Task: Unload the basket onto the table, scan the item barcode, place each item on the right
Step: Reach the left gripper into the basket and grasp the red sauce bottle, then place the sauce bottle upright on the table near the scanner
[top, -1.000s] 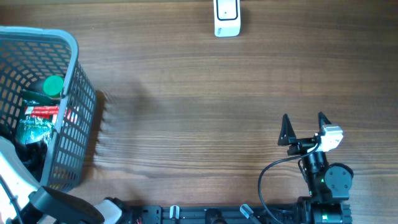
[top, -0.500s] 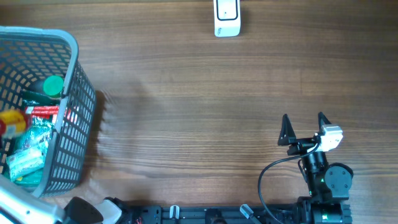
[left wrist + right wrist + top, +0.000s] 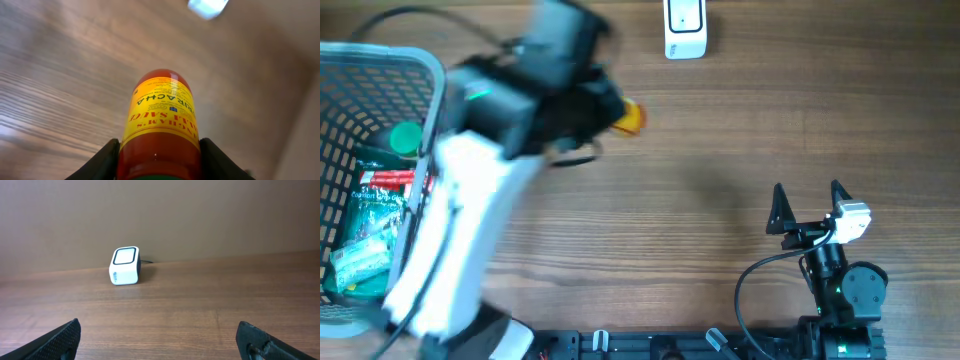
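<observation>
The item is a sriracha sauce bottle (image 3: 162, 112), red with a yellow label. My left gripper (image 3: 160, 161) is shut on it, with a black finger against each side. From overhead, the left gripper (image 3: 603, 108) is held over the table's back left, and the bottle's orange end (image 3: 631, 117) points right towards the white scanner (image 3: 685, 28) at the back edge. In the left wrist view the scanner (image 3: 207, 6) is a blurred shape ahead. My right gripper (image 3: 808, 192) rests open and empty at the front right. It faces the scanner (image 3: 124, 266).
A grey mesh basket (image 3: 442, 110) stands at the left edge, under my left arm. It holds a green packet (image 3: 368, 225) and a green-capped item (image 3: 405, 137). Bare wooden table lies between the basket, the scanner and the right arm.
My left arm has lifted the bottle out of the basket and swung it right and back towards the scanner. The right arm has not moved.
</observation>
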